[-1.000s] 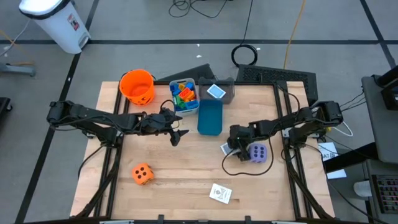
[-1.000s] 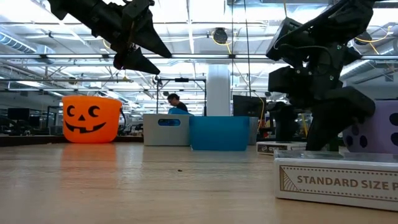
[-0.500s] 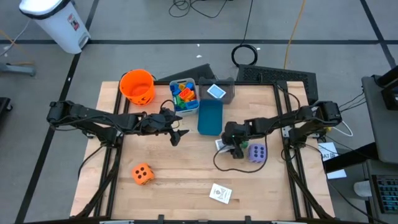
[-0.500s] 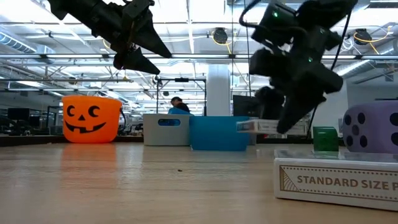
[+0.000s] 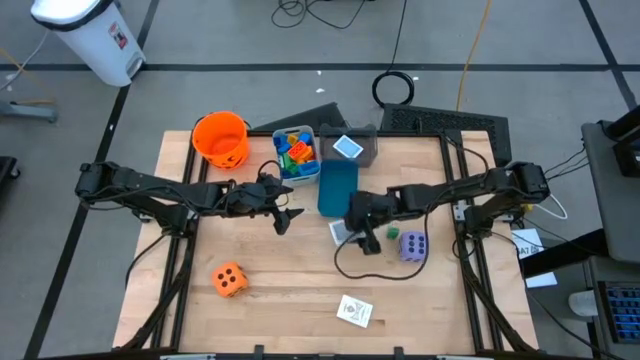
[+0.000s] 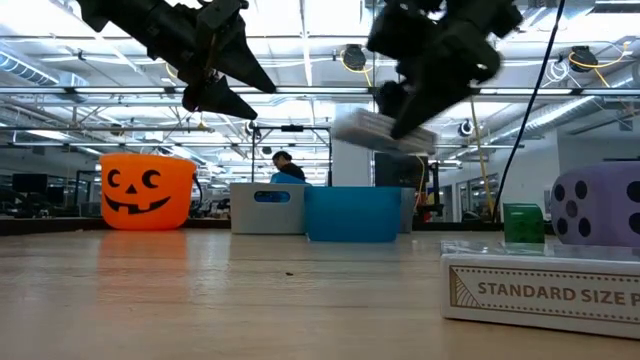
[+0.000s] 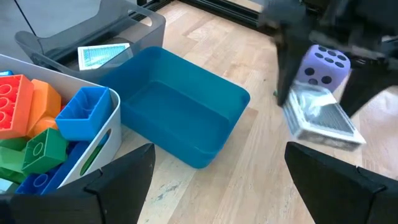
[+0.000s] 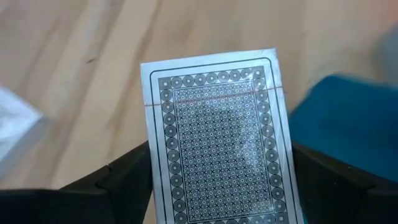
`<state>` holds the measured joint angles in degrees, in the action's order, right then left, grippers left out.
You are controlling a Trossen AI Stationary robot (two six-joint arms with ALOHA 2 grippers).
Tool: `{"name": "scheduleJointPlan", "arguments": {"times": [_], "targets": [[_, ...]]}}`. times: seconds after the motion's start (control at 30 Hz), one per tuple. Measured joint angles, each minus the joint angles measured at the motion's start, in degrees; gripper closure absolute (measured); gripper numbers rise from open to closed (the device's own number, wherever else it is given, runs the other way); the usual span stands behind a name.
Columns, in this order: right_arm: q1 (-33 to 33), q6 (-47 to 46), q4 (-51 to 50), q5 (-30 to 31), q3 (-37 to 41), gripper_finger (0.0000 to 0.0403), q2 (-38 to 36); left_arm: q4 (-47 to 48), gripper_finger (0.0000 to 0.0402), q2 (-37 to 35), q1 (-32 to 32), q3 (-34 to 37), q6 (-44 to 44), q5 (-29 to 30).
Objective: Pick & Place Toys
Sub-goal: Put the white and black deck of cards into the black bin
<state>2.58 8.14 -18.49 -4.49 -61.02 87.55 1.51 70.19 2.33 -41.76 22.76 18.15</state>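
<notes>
From above you've got the right gripper [image 5: 352, 228] clamped on a card pack [image 5: 340, 232] just beside the blue bin [image 5: 338, 189], the low view shows that pack [image 6: 382, 131] lifted off the table, and the right wrist view shows its patterned back [image 8: 221, 143], while your left gripper [image 5: 285, 215] hangs open left of the bin.

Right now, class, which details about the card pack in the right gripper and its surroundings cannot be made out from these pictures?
- Card pack: front face, right wrist view shows only its patterned back.
- Card pack in the low view: motion blur hides any print.
- Right gripper fingertips: high view, too small and dark.
- Blue bin contents: low view, its wall hides them.
- Purple die: cut by the low view's edge.
</notes>
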Motion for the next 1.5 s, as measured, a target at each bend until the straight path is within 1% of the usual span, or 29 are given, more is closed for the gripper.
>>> {"name": "scheduleJointPlan", "arguments": {"times": [0.13, 0.27, 0.43, 0.63, 0.7, 0.83, 0.97, 1.1, 1.17, 1.27, 1.4, 1.5], "targets": [[-2.88, 3.69, -0.52, 3.14, -4.26, 0.0094, -0.02, -0.01, 0.0037, 0.00, 0.00, 0.00, 0.18, 0.00], [-7.62, 6.49, 0.18, 3.16, -6.74, 0.0095, -0.07, -0.02, 0.0037, 0.00, 0.00, 0.00, 0.34, -0.02], [-15.51, 8.54, 0.72, 3.16, -7.19, 0.0091, -0.07, -0.08, 0.0037, 0.00, 0.00, 0.00, 0.52, 0.00], [-25.33, 9.09, 2.42, 2.83, -7.17, 0.0095, -0.07, -0.08, 0.0037, 0.00, 0.00, 0.00, 0.60, -0.01], [-28.48, 9.07, 4.41, 1.97, -7.00, 0.0095, -0.07, -0.08, 0.0037, 0.00, 0.00, 0.00, 0.72, 0.00], [-34.20, 6.32, 10.50, -3.18, -5.37, 0.0092, 0.90, -0.29, 0.0037, 0.00, 0.02, 0.00, 0.31, -0.02], [-38.20, 6.01, 16.93, -3.85, -2.74, 0.0096, 2.46, -0.47, 0.0037, 0.00, 0.02, 0.00, 0.29, 0.00], [-40.77, 5.92, 19.26, -4.59, -0.93, 0.0094, 4.46, -0.47, 0.0037, 0.00, 0.04, 0.00, 0.28, 0.00], [-41.31, 6.00, 18.73, -4.63, -0.06, 0.0091, 5.02, -0.49, 0.0037, 0.00, 0.02, 0.00, 0.28, 0.00], [-41.92, 6.05, 20.99, -4.68, 0.73, 0.0093, 6.39, -0.47, 0.0037, 0.00, 0.02, 0.00, 0.26, 0.00], [-42.35, 6.05, 20.54, -4.56, 1.10, 0.0095, 7.76, -0.47, 0.0037, 0.00, 0.00, 0.00, 0.26, 0.00], [-41.65, 5.87, 20.93, -4.60, 1.10, 0.0079, 7.82, -0.47, 0.0037, 0.00, 0.00, 0.00, 0.26, 0.00]]}}
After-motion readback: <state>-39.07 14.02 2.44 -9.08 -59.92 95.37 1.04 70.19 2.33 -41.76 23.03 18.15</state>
